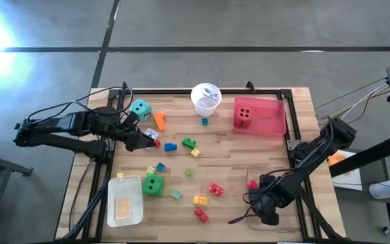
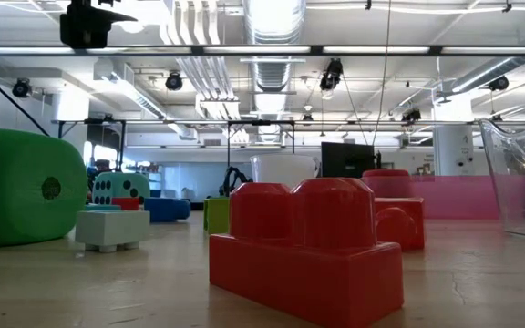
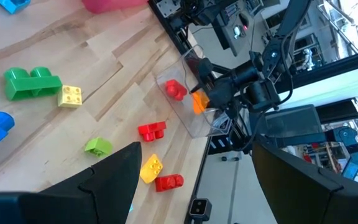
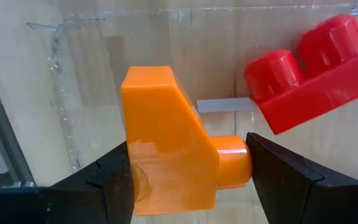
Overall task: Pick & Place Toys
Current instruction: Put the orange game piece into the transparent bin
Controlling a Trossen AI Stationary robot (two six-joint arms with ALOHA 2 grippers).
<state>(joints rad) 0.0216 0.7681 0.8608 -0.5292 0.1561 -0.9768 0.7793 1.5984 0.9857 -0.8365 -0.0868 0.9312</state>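
Toys lie scattered on the wooden table point(image 1: 229, 159): a green die point(image 1: 153, 184), a teal die point(image 1: 140, 109), and red point(image 1: 215, 189), yellow point(image 1: 200, 200), blue point(image 1: 170, 146) and green point(image 1: 189, 142) bricks. A red die point(image 1: 243, 117) sits in the pink tray point(image 1: 269, 116). My right gripper point(image 1: 266, 203) points down over the clear tray point(image 3: 194, 121) at the near right, shut on an orange brick point(image 4: 166, 143). One red brick point(image 4: 316, 68) lies in that tray. My left gripper point(image 3: 196, 148) hovers open at the table's left, nothing between its fingers. My right gripper pinches the orange brick between its two fingers, coming from above and pointing down. One finger point(image 4: 114, 180) lies on the brick's flat bottom face point(image 4: 135, 174). The other point(image 4: 284, 174) presses the end of its stud point(image 4: 241, 163). Whether the brick touches the tray floor I cannot tell.
A white cup point(image 1: 206, 98) stands at the far middle. A white tray point(image 1: 124, 200) with a card in it sits at the near left. Another orange brick point(image 1: 159, 120) lies close to the left gripper. Bare wood shows in the table's middle right.
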